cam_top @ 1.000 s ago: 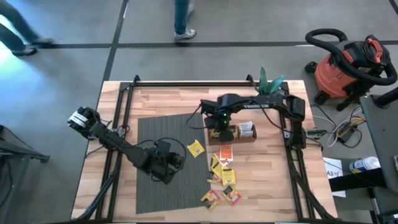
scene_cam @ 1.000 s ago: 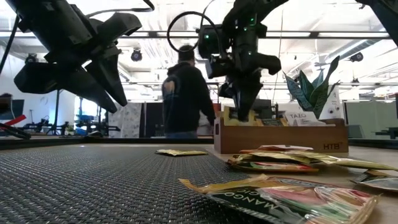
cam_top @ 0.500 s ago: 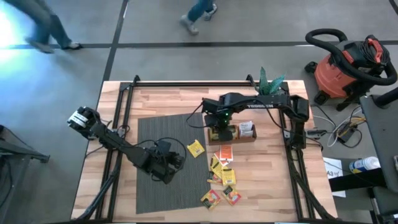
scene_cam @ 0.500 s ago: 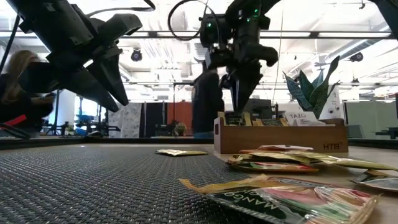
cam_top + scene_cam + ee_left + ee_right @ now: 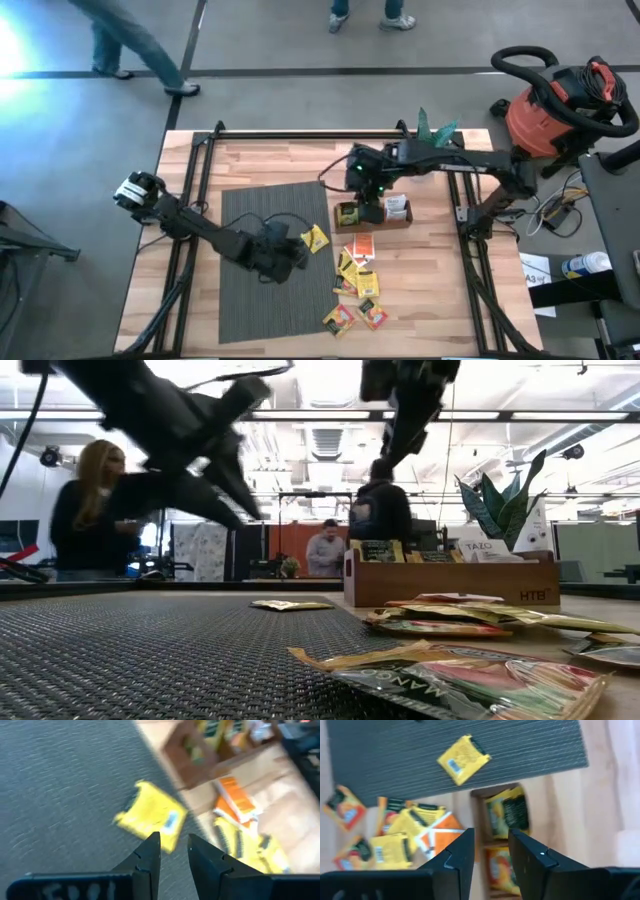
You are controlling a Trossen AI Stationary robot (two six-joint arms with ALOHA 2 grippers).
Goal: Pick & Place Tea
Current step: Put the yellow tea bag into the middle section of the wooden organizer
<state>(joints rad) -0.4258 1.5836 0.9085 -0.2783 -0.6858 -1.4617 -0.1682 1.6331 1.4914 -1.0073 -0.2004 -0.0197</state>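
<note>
My left gripper, fingers nearly together and empty, is still on its way to the yellow tea bag; grabbing comes next.

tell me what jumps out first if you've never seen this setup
The scatter of bright yellow and orange tea sachets on the wooden table draws the eye first, with one lone yellow sachet on the edge of the dark mat. The left gripper reaches toward that sachet, slightly open and empty. The right gripper hangs over the brown wooden tray, which already holds several sachets.
</note>
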